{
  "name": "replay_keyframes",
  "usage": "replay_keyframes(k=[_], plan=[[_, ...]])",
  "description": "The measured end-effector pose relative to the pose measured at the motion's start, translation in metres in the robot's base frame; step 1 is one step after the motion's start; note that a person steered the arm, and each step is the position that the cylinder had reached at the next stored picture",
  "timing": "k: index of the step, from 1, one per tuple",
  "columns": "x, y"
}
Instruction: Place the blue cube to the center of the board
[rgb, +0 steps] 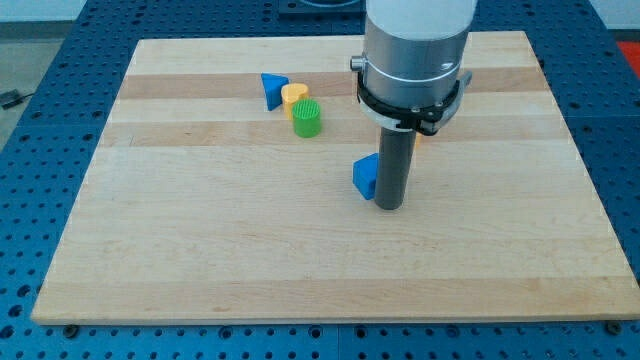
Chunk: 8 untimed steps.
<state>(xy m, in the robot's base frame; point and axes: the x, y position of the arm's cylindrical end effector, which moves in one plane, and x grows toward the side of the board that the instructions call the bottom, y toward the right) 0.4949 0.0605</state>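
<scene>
The blue cube (365, 175) lies near the middle of the wooden board (200, 250), partly hidden behind my rod. My tip (389, 206) rests on the board right against the cube's right side, slightly toward the view's bottom. The arm's grey body hangs above the rod and covers part of the board's top middle.
A blue triangular block (271, 90), a yellow round block (293, 97) and a green ribbed round block (307, 117) cluster at the board's upper left of centre. A sliver of an orange block (421, 137) peeks out behind the arm. A blue perforated table surrounds the board.
</scene>
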Motion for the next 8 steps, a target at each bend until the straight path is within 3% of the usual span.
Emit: replay_keyframes(k=[2,8], plan=[[-0.049,-0.014],[-0.044,-0.075]])
